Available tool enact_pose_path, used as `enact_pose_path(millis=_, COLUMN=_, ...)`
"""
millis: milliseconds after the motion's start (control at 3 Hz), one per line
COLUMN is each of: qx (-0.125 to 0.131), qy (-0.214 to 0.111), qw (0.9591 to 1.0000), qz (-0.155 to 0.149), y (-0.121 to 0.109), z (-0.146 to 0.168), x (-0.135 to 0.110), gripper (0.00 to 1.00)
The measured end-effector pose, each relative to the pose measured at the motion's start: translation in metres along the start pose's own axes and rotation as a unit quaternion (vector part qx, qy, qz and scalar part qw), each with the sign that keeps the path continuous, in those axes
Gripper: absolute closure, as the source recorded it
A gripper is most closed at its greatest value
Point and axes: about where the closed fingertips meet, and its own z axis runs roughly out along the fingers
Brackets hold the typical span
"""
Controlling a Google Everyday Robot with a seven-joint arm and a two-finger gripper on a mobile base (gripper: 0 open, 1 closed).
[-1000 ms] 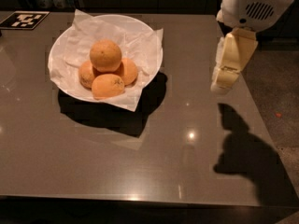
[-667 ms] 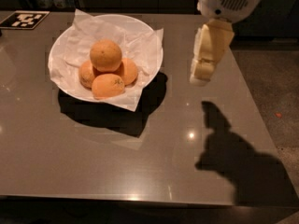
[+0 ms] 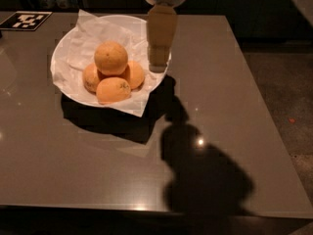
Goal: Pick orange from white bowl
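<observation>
uppermost, round dimpled orange (image 3: 111, 58) in paper-lined white bowl (image 3: 59, 81), tan end effector (image 3: 158, 62) over rim, grip unclear

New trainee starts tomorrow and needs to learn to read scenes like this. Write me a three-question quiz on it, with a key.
1. True or false: the tool already holds the orange that tops the pile.
2. How many oranges lie in the white bowl? A) two B) four C) six
3. Fill in: the roundest orange rests ____ the other three.

Key
1. False. The tool hangs over the bowl's rim, apart from the fruit.
2. B
3. on top of
</observation>
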Motion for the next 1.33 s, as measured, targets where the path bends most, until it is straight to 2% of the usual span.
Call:
enact_pose_path(millis=667, qx=0.026, qy=-0.025, qw=0.9992, qz=-0.016, y=-0.013, z=-0.002, x=-0.031, gripper=0.00)
enact_pose_path(millis=1000, qx=0.010, qy=-0.040, qw=0.9983, qz=-0.040, y=-0.021, z=0.009, x=-0.074, gripper=0.00)
enact_pose_path(millis=1333, qx=-0.013, qy=-0.045, qw=0.9960, qz=-0.076, y=-0.025, z=0.032, x=-0.121, gripper=0.00)
